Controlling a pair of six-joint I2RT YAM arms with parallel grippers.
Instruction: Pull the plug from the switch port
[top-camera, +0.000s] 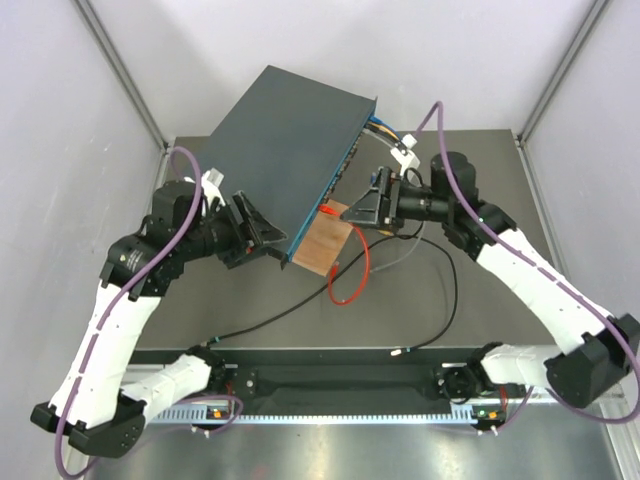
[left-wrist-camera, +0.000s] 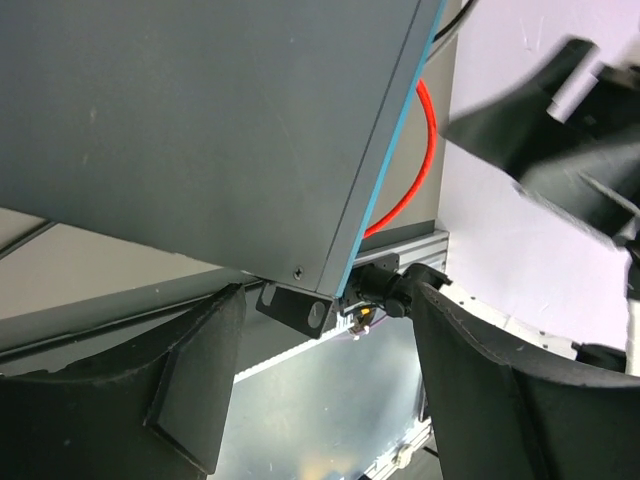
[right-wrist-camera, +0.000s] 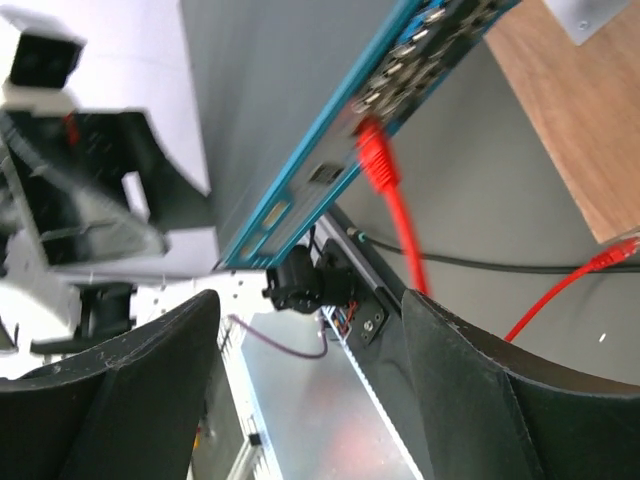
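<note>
Blue-grey flat metal switch tilts at 11 o'clock, high above the table, one corner inside the left end effector, grip unclear, likely bracing it. At 3 o'clock of the red plug, the right end effector gapes empty, lined up to seize it.

White arms, black joints, purple cables
</note>
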